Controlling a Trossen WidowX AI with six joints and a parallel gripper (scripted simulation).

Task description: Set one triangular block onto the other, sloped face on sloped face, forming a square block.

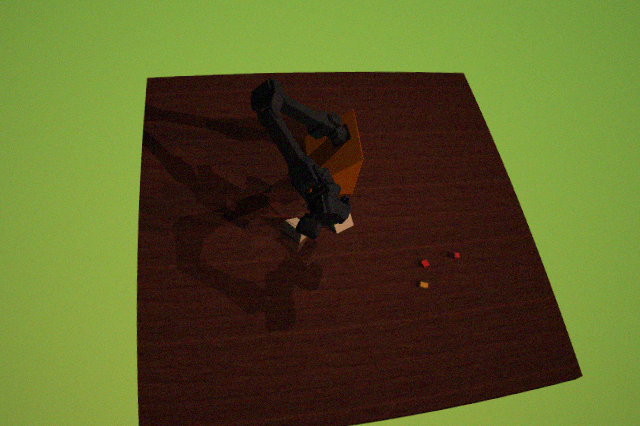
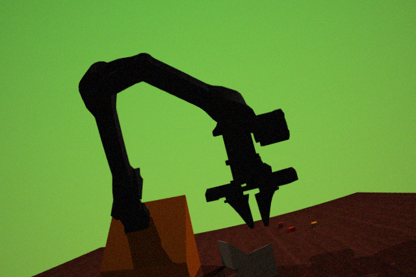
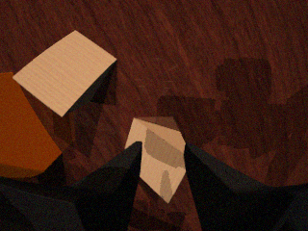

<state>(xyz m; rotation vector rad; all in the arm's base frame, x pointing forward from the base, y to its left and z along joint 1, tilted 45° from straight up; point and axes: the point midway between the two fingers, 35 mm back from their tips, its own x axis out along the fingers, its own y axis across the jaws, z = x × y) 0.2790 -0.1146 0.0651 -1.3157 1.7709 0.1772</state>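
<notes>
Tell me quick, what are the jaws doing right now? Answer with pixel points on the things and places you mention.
Gripper (image 1: 301, 248) (image 2: 259, 227) (image 3: 164, 148): partly open, holding nothing, its tips above a triangular block (image 1: 293, 222) (image 3: 159, 164).

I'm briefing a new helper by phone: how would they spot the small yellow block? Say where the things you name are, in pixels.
Find the orange wedge-shaped stand (image 1: 348, 175) (image 2: 174, 227) under the black arm. Across the dark table, away from it, lie three tiny blocks. The one you want (image 1: 423, 284) (image 2: 313, 224) is yellow; its two neighbours (image 1: 424, 263) (image 2: 290, 229) are red.
</notes>
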